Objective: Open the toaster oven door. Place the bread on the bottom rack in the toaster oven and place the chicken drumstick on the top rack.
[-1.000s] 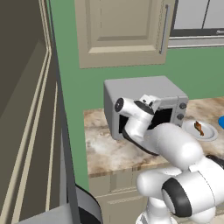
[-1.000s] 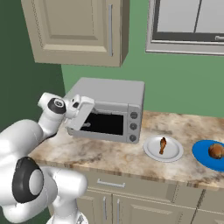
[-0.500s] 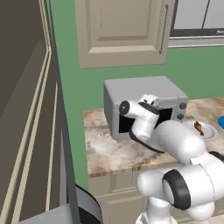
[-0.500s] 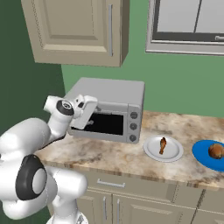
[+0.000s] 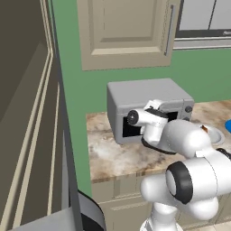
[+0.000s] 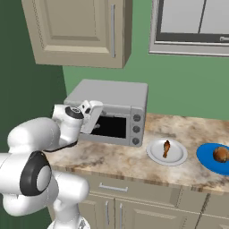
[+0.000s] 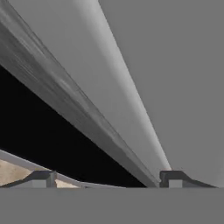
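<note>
right base view: chicken drumstick [image 6: 166, 148] on white plate [image 6: 157, 156]

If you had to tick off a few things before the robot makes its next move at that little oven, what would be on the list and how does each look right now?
1. Gripper up at the top front edge of the toaster oven: ok.
2. Jaws spread wide enough to take hold of the edge: ok, the two tips stand far apart in the hand view.
3. Anything gripped yet: cannot tell, the tips look bare but contact with the toaster oven door is not clear.
4. Door open: not ok, it looks shut against the oven front.
5. Chicken drumstick waiting on the white plate: ok.
6. Bread waiting on the blue plate: ok.
</note>
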Tool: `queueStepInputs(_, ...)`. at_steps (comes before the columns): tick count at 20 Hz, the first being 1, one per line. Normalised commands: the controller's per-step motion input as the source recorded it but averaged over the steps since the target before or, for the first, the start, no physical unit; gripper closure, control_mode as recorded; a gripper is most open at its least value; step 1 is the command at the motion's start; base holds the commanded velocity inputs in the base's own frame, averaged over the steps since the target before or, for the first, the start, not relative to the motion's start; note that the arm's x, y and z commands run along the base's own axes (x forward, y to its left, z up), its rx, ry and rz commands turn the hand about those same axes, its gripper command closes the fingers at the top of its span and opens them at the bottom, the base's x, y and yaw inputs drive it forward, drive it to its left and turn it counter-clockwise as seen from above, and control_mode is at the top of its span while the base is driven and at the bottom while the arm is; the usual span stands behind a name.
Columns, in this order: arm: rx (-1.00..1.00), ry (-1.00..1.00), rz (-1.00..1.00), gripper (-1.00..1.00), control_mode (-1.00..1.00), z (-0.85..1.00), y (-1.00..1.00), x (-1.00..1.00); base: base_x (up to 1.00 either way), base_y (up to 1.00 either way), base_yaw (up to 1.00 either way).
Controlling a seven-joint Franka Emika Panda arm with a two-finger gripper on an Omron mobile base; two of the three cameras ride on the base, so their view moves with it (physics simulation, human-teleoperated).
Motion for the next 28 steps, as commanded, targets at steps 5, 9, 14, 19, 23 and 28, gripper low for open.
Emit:
queueStepInputs(5, -0.02, -0.06, 0.01, -1.00, -1.00, -0.16, 0.18, 0.12, 0.00, 0.00, 0.00)
queueStepInputs(9, -0.02, 0.00, 0.04, -1.00, -1.00, -0.36, 0.19, 0.19, 0.00, 0.00, 0.00)
queueStepInputs(14, -0.02, 0.05, 0.07, 1.00, -1.00, -0.51, 0.13, 0.04, 0.00, 0.00, 0.00)
queueStepInputs(19, 0.00, 0.24, 0.10, 1.00, -1.00, -0.51, 0.01, -0.15, 0.00, 0.00, 0.00)
queueStepInputs(23, 0.00, 0.33, 0.12, 1.00, -1.00, -0.41, 0.02, -0.44, 0.00, 0.00, 0.00)
queueStepInputs(28, 0.00, 0.42, 0.13, 1.00, -1.00, -0.66, 0.02, -0.36, 0.00, 0.00, 0.00)
